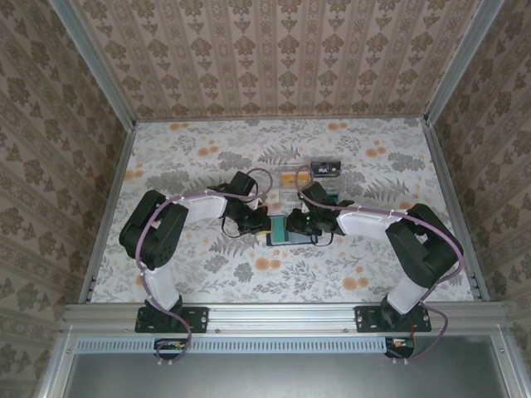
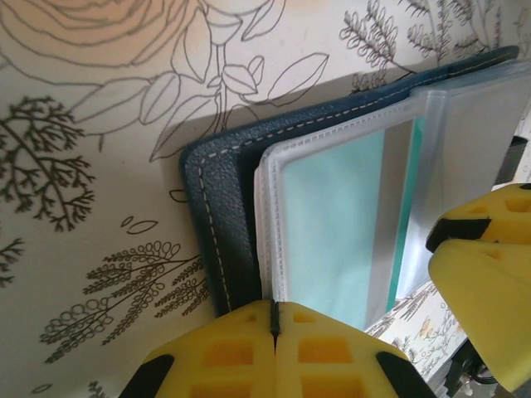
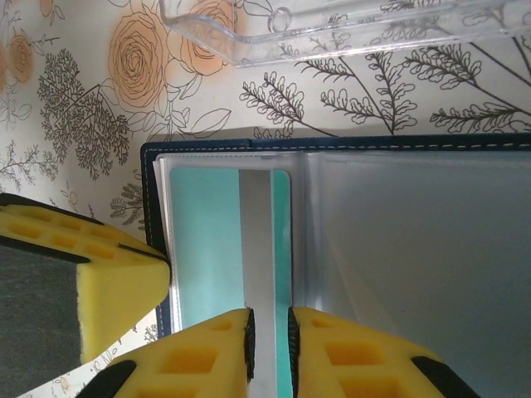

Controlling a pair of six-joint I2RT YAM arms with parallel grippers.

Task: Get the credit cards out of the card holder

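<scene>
The dark grey-blue card holder [image 1: 286, 235] lies open on the flowered table between both arms. A teal credit card [image 3: 207, 249] with a silver stripe sits inside the clear sleeve of its left panel [image 2: 332, 224]. The right panel [image 3: 415, 265] looks pale and frosted. My left gripper [image 2: 274, 319] is shut on the left edge of the holder, at the white sleeve seam [image 1: 261, 225]. My right gripper [image 3: 268, 340] hovers over the teal card's stripe, its jaws a narrow gap apart with nothing visibly pinched [image 1: 304, 225]. The left fingers [image 3: 91, 274] show at the holder's left edge.
A clear plastic box [image 3: 348, 29] lies just beyond the holder [image 1: 290, 184], with a small dark object [image 1: 325, 168] behind it. Patterned walls and metal rails [image 1: 108, 207] close in the table on three sides.
</scene>
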